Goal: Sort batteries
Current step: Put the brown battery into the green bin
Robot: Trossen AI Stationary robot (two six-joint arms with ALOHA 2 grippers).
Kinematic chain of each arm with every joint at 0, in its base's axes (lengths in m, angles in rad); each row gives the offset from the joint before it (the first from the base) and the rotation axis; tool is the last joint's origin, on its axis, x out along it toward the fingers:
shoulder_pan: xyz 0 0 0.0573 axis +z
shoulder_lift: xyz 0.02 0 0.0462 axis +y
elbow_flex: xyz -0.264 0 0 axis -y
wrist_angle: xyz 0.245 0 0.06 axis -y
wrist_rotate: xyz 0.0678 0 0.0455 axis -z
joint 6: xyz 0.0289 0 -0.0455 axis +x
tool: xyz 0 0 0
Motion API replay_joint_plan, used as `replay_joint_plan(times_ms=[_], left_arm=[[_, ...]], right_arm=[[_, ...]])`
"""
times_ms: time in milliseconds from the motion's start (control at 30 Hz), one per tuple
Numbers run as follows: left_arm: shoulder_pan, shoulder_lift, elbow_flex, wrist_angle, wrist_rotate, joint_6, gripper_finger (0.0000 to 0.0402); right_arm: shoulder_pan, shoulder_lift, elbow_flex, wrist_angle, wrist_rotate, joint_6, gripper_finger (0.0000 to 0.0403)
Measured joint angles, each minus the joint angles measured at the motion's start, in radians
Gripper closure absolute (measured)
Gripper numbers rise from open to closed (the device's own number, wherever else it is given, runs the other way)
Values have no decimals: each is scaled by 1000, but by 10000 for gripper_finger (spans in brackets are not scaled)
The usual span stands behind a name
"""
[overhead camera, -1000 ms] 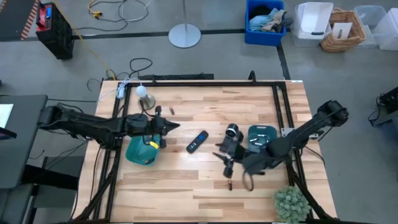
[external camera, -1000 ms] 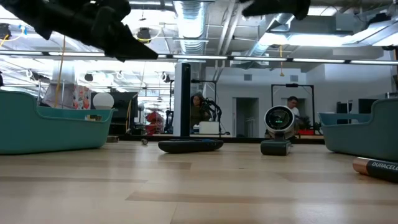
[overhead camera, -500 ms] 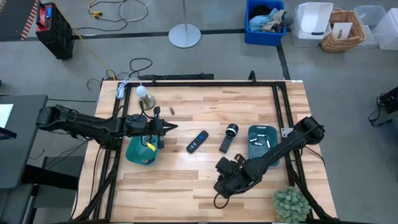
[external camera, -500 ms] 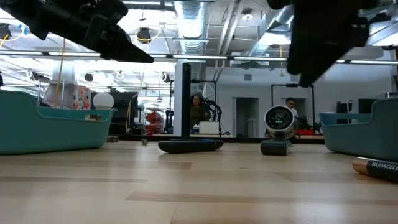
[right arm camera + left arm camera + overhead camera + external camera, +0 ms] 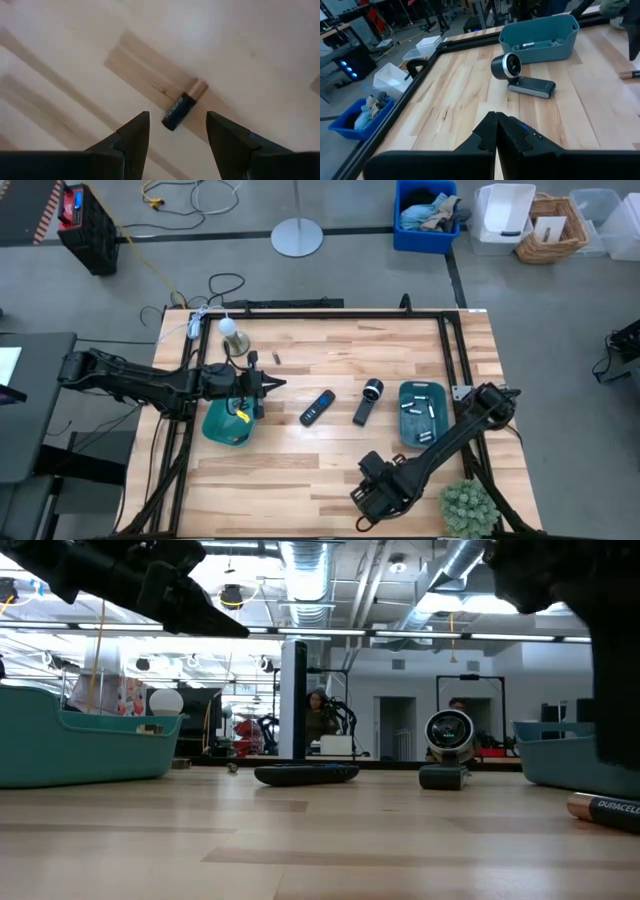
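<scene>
A black-and-copper battery (image 5: 182,106) lies on its side on the bare wood near the table's front edge, also seen in the low view (image 5: 606,808). My right gripper (image 5: 177,117) hangs above it, pointing down and open, one finger to each side and clear of it. In the high view that gripper (image 5: 372,495) hides the battery. Several batteries lie in the right teal tray (image 5: 437,430). My left gripper (image 5: 272,383) is shut and empty, held above the left teal tray (image 5: 226,428).
A black remote (image 5: 317,407) and a black webcam (image 5: 367,400) lie mid-table. A small battery lies near the far left beside a light bulb (image 5: 232,330). A green plant (image 5: 467,506) stands at the near right corner, close to my right arm.
My right gripper has swung from beside the webcam toward the table's near edge and come down, tipping from nearly level to pointing down and rolling about its axis. It now stands over the lone battery.
</scene>
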Motion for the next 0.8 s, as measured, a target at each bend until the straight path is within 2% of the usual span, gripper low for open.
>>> replay_joint_plan(times_ms=[433, 600, 800], left_arm=[[0, 0, 1, 16, 0, 7, 401], [0, 0, 2, 11, 0, 12, 401], [1, 0, 2, 8, 0, 17, 401]], right_arm=[[-26, 69, -1, -3, -17, 26, 189], [-32, 115, 4, 4, -55, 33, 191], [-37, 124, 4, 21, -58, 10, 229]])
